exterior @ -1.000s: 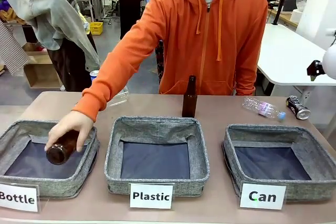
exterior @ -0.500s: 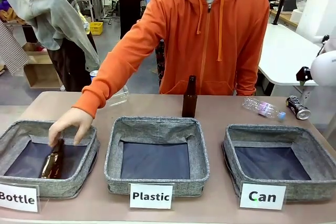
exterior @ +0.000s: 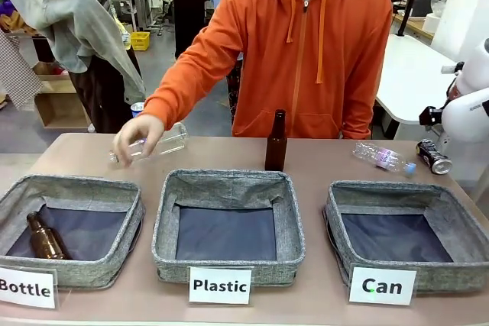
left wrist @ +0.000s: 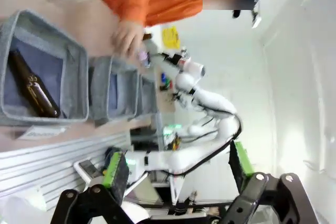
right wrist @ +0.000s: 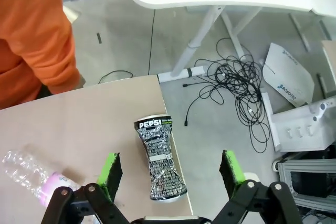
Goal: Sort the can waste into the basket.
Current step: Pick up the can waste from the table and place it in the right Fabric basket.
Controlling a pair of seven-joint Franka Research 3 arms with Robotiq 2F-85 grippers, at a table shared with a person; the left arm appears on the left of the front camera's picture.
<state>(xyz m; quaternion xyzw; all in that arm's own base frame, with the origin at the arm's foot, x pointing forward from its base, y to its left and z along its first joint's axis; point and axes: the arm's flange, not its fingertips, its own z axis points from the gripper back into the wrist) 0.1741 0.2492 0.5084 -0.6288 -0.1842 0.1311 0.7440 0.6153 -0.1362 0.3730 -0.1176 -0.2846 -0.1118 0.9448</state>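
Observation:
A crushed black-and-silver can (right wrist: 160,162) lies near the table's far right corner, also seen as the dark can (exterior: 433,156) in the front view. My right gripper (right wrist: 170,174) hovers above it, open, with its green pads (right wrist: 110,173) on either side of the can in the picture. A blue can (exterior: 136,108) peeks out behind the person's forearm at the far left. The basket (exterior: 348,202) signed "Can" stands at the front right with nothing in it. My left gripper (left wrist: 178,169) is open and holds nothing, off the table's left.
The person's hand (exterior: 136,137) is in front of a clear plastic bottle (exterior: 170,142) at the far left. Another clear bottle (exterior: 382,158) lies beside the dark can. A brown bottle (exterior: 276,141) stands behind the "Plastic" bin (exterior: 165,211). The "Bottle" bin (exterior: 130,228) holds a brown bottle (exterior: 44,236).
The person let a brown bottle drop into the "Bottle" bin, then moved the hand back toward the clear bottle. My right arm came further into view at the right.

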